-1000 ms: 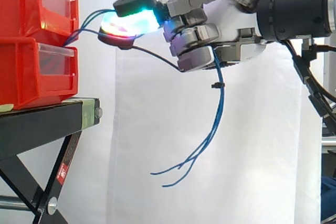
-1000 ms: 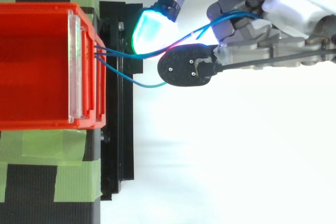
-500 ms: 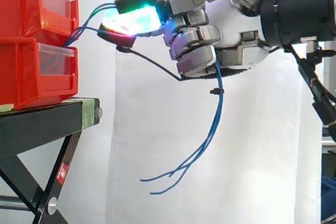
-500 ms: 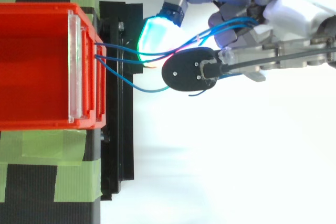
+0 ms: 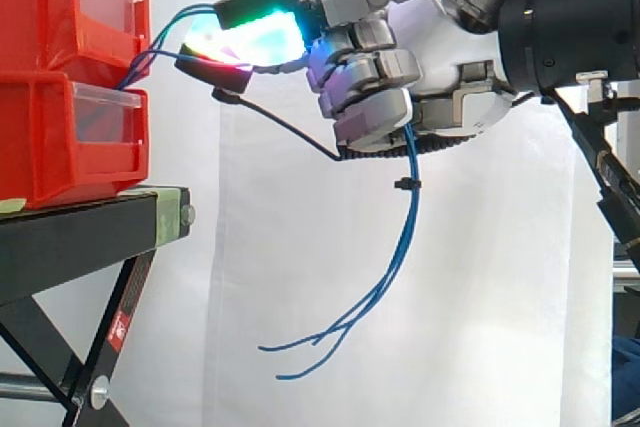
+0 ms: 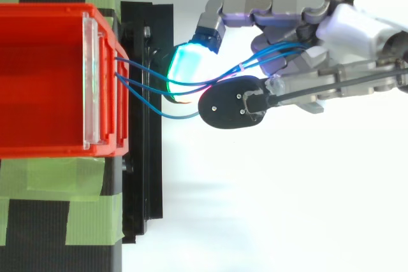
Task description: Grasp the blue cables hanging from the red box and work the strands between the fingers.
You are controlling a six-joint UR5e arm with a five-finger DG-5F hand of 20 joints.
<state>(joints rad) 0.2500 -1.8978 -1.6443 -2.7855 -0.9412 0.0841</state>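
Fingers (image 5: 372,69) curl tight around the blue cables (image 5: 404,232), and my hand (image 5: 445,57) is held level, reaching in from the right. I see the strands run from the fist past the glowing fingertip (image 6: 187,62) to the lower red bin, with the loose ends dangling below. It is stacked under an upper red bin on the black stand (image 5: 90,232), with the white curtain (image 5: 300,297) behind.

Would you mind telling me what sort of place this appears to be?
Probably a robotics test bench: red bins on a black stand, a white curtain behind, and a robot hand holding blue cables.
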